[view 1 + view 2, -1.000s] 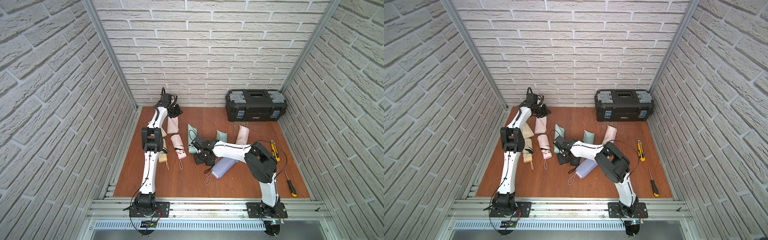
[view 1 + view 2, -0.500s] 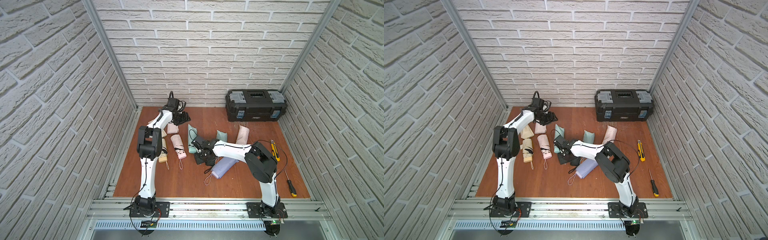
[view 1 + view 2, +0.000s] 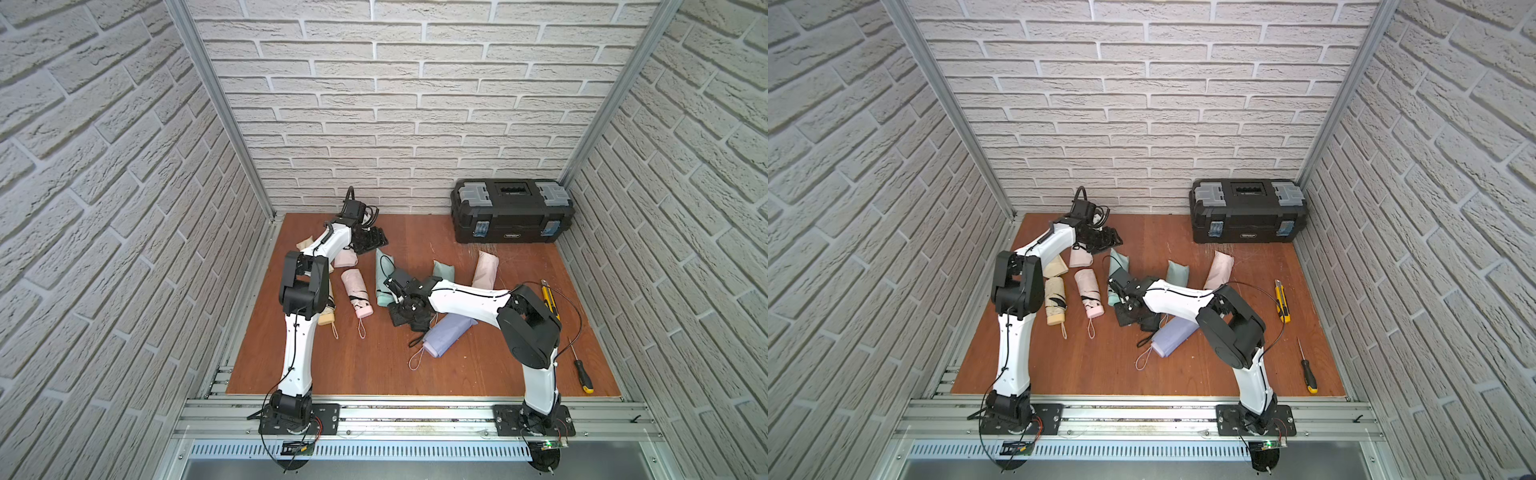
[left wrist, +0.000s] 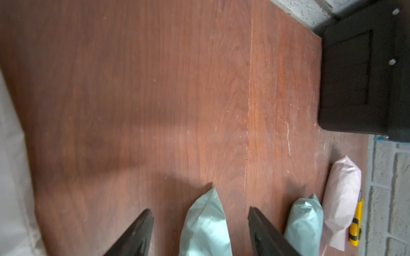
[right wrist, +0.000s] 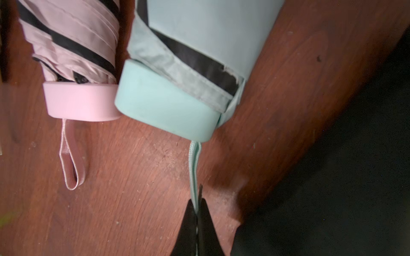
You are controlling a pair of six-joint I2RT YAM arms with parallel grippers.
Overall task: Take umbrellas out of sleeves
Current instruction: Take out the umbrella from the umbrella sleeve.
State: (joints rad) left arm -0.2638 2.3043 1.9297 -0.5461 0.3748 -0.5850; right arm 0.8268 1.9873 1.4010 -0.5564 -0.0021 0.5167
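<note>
Mint umbrella (image 5: 168, 106) laid on the wooden floor (image 5: 133, 199), handle touching the pink umbrella (image 5: 79, 99), wrist loop (image 5: 195, 164) clamped between the closed fingers of the right gripper (image 5: 197, 208), left gripper (image 4: 199, 210) fingers spread apart, nothing gripped, label on 1 black toolbox (image 3: 513, 212) too small to be read.

Both arms (image 3: 297, 353) have white shells, black joints (image 3: 528, 332) and thin black cables (image 3: 580, 320).

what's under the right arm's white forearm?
A lilac folded umbrella lies under the white forearm: its wrist-loop end shows, its other end is covered. A pink fabric pouch also runs behind it, lower end hidden.
</note>
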